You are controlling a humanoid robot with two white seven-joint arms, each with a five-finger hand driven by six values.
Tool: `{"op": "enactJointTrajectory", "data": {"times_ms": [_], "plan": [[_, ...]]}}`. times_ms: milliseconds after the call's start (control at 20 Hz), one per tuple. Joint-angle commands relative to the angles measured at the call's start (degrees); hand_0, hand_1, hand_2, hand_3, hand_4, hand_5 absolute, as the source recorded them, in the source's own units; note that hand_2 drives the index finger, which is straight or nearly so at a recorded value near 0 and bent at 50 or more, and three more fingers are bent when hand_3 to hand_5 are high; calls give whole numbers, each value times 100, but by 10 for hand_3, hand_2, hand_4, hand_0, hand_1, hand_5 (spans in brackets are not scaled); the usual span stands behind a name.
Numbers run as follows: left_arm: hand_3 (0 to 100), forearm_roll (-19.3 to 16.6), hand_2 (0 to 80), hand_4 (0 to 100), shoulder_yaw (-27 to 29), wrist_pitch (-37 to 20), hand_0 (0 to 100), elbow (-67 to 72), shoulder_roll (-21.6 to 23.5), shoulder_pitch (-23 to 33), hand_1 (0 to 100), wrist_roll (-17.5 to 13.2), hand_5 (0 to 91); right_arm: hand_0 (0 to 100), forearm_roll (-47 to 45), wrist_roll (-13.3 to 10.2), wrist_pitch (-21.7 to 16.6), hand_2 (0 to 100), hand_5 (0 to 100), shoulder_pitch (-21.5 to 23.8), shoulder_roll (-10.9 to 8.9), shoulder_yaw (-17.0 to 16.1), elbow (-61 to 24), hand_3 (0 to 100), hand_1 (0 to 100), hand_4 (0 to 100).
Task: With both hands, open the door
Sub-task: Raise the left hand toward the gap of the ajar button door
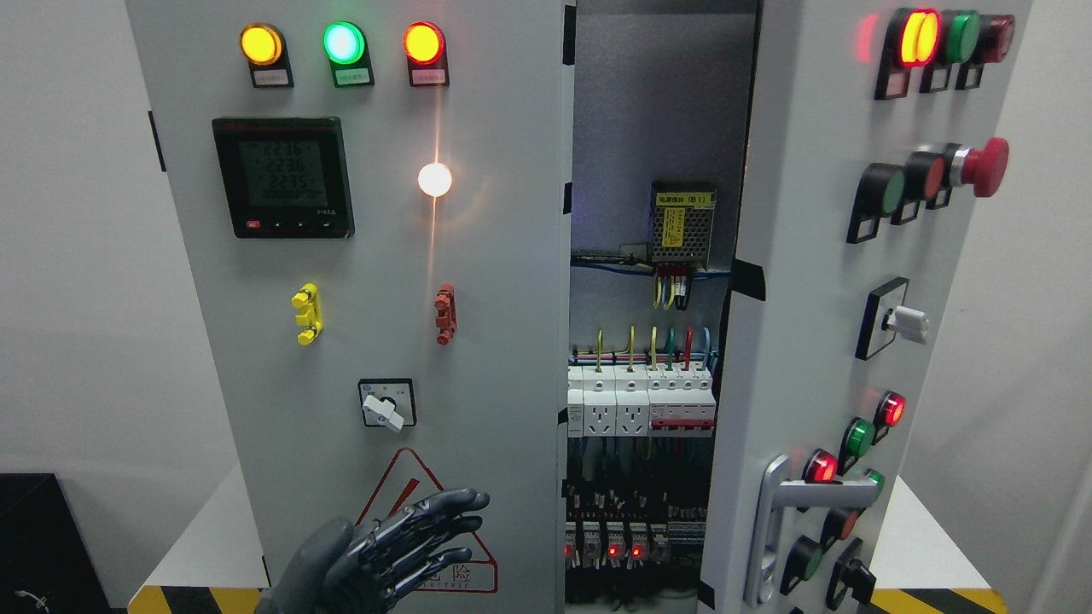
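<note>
A grey electrical cabinet fills the head view. Its right door (819, 341) stands swung open toward me, edge-on, with a silver lever handle (781, 520) low on it. The left door (367, 281) is shut, with lamps, a meter and a rotary switch (386, 405) on it. Between the doors the inside shows breakers and sockets (640, 401) and a power supply (681, 223). My left hand (426, 533), dark grey, is raised at the bottom in front of the left door's warning triangle, fingers spread toward the right, holding nothing. My right hand is out of view.
The open door carries a protruding red mushroom button (983, 166), several coloured push buttons and a white switch (906, 324). The cabinet stands on a white base with yellow-black hazard striping (179, 599). A black box (38, 537) sits at lower left.
</note>
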Motion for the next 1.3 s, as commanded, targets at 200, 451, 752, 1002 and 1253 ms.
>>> {"op": "enactJointTrajectory", "data": {"times_ms": [200,451,752,1002,1253], "plan": [[0,1355,0,0,-1187,564,0,-245,-152,-2185,0,0,0,0,-44,1,2,0,0,0,-3,-44,0,0,0,0],[0,1443,0,0,-1575,608,0,256,-556,-2994,0,9,0,0,-44,1,2,0,0,0,-3,-35,0,0,0,0],[0,1654,0,0,-1593,1100,0,1090,-1382,-3663,0,9,0,0,-44,1,-6,0,0,0,-3,-35,0,0,0,0],[0,1681,0,0,-1830,1153,0,1346,-1778,-4032,0,0,0,0,-53,1,2,0,0,0,-3,-35,0,0,0,0],[0,1935,0,0,-1821,1329,0,1338,-2051,-4340,0,9,0,0,-44,1,2,0,0,0,-3,-35,0,0,0,0]]}}
